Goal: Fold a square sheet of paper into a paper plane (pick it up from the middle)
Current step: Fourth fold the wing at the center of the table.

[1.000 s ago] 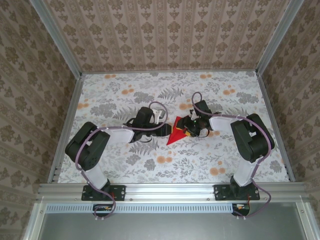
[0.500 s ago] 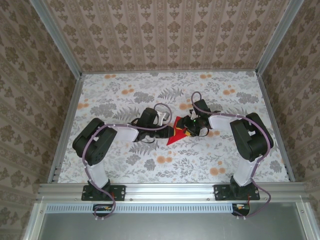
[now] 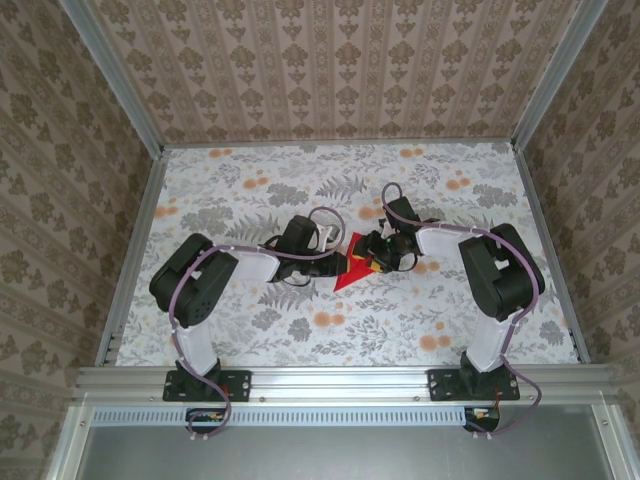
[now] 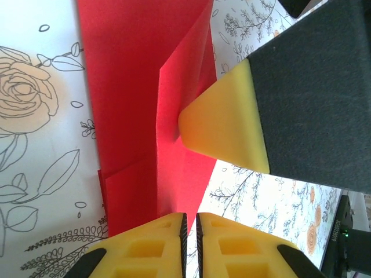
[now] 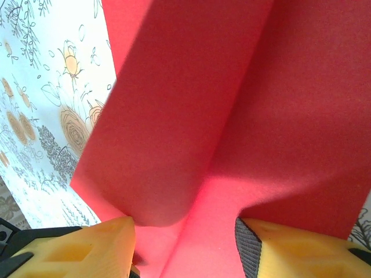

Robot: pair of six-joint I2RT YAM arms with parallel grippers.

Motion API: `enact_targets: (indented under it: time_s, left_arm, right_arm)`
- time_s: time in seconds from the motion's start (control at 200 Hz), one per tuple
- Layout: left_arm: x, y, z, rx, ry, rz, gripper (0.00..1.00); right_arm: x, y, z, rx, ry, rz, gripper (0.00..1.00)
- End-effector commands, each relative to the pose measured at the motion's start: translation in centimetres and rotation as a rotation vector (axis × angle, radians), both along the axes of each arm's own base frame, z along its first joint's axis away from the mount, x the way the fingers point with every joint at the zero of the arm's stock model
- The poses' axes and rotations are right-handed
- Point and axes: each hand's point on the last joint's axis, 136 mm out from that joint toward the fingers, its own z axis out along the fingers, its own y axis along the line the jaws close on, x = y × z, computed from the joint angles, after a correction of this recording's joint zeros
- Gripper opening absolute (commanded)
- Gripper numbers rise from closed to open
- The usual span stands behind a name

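- Right now your left gripper (image 4: 191, 223) has its yellow pads (image 4: 162, 246) almost together, with just a thin slit between them; the red paper runs right up to their tips, but you cannot tell from these views whether a layer is caught in the slit
- Just beyond those pads, one yellow fingertip (image 4: 223, 124) of your right gripper (image 5: 184, 227) touches the edge of a raised flap, so the two arms meet nose to nose over the same fold
- Seen from its own wrist, the right gripper stands about half wide, jaws astride a rounded ridge of paper and clamping nothing; one pad touches the ridge, the other rests on the flat layer beside it
- The square sheet of paper (image 3: 346, 276) lies mid-table between the two grippers, already creased into a pointed shape with its tip toward the arms' side; it is not yet a finished plane
- It looks as though you are laying one flap over, so use the right fingertip as the anchor on the fold line and let the left do the moving
- Close the left gently and check it has only the top layer before you pull, since thin paper tears or drags the whole sheet across the floral table (image 3: 430, 310)
- Bring the flap down low and flat, line its edge up with the centre crease, then press along the fold, not across it
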Motion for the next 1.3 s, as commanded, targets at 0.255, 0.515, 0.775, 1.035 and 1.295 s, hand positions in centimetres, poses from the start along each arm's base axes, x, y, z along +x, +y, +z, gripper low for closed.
enact_targets:
  time_s: [0.255,0.515,0.775,1.035,1.295]
  left_arm:
    - [0.7,0.7,-1.3,0.061,0.027,0.041,0.13]
    - [0.8,0.7,-1.5,0.062,0.032,0.042,0.12]
    - [1.2,1.3,-1.4,0.094,0.016,0.067,0.12]
    - [1.8,1.7,-1.0,0.11,-0.009,0.088,0.13]
    - [2.0,1.2,0.0,0.073,-0.033,0.079,0.14]
  right_arm:
    - [-4.6,-4.1,-7.1,-0.23,0.202,-0.006,0.55]
    - [-4.7,-4.1,-7.3,-0.237,0.209,0.005,0.53]
    - [-5.6,-5.3,-8.7,-0.316,0.269,-0.008,0.49]
    - [-6.1,-6.0,-9.3,-0.349,0.299,-0.027,0.51]
    - [-6.0,-5.7,-9.2,-0.328,0.291,-0.027,0.52]
